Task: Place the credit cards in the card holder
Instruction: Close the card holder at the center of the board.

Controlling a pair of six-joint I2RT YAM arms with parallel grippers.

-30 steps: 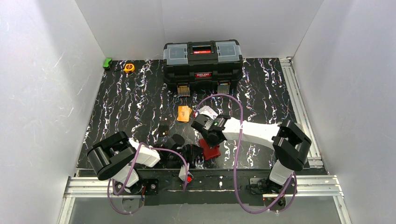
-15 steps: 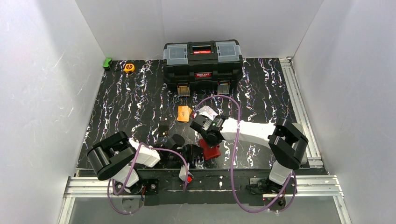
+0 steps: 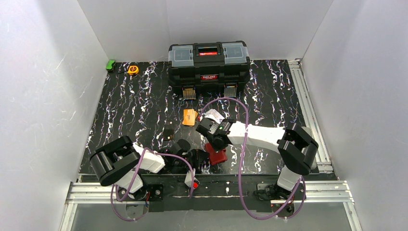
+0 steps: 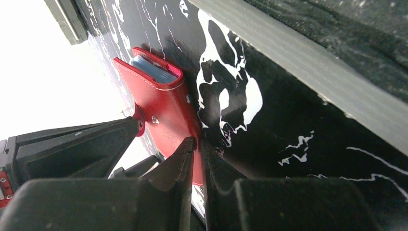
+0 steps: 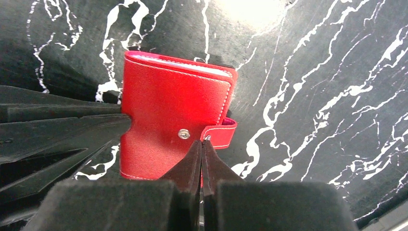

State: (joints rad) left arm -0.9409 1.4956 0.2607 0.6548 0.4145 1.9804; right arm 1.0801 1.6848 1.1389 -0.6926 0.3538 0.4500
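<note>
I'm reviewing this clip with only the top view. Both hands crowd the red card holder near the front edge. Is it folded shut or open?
Observer: Folded shut. The right wrist view shows the card holder closed, its snap tab lying off the pale stud.
Operator: What is the right hand doing?
Observer: The right hand is shut, tips at the tab's end. Whether it pinches the tab is unclear.
Operator: And the left?
Observer: The left hand is clamped on the holder's edge, red cover between its fingers.
</note>
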